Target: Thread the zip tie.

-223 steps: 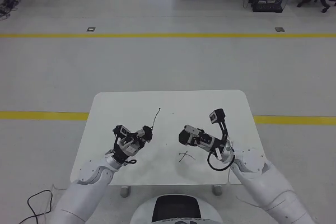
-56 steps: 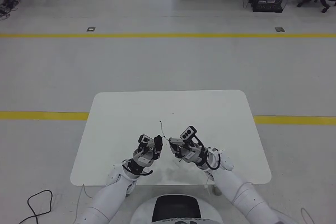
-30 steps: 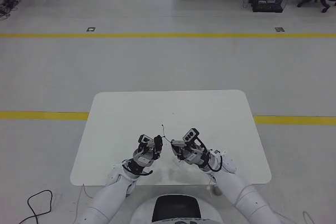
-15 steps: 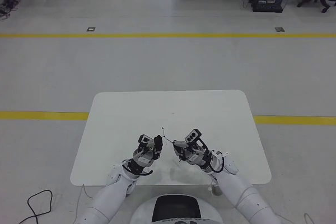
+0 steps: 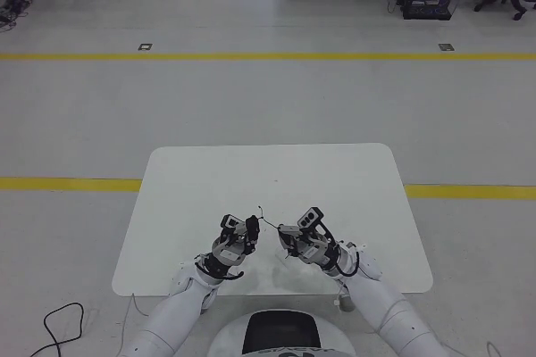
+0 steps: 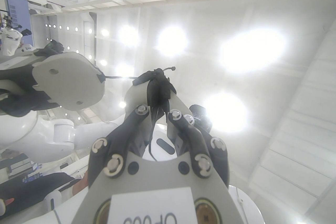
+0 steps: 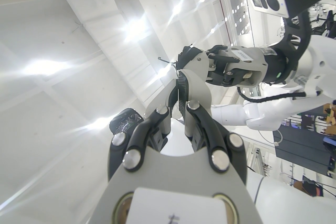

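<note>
A thin black zip tie [image 5: 263,215] is held up over the near middle of the white table [image 5: 268,170], between my two grippers. My left gripper [image 5: 249,229] is shut on the zip tie [image 6: 157,89]; the strap trails down between its fingers and the small tip [image 6: 173,68] sticks out past them. My right gripper [image 5: 281,235] stands close beside it, fingers pressed together on the tie's thin strand [image 6: 118,77]. In the right wrist view my right gripper [image 7: 181,78] meets the left gripper [image 7: 193,55], with the tie's tip [image 7: 160,59] poking out.
The far half of the table and both its sides are bare white surface. Around the table is a grey floor with yellow lines [image 5: 62,184].
Since 7.4 s ago both arms have come together at the table's near middle. Over the last second the right gripper has drifted slightly to the right; the left gripper has kept still.
</note>
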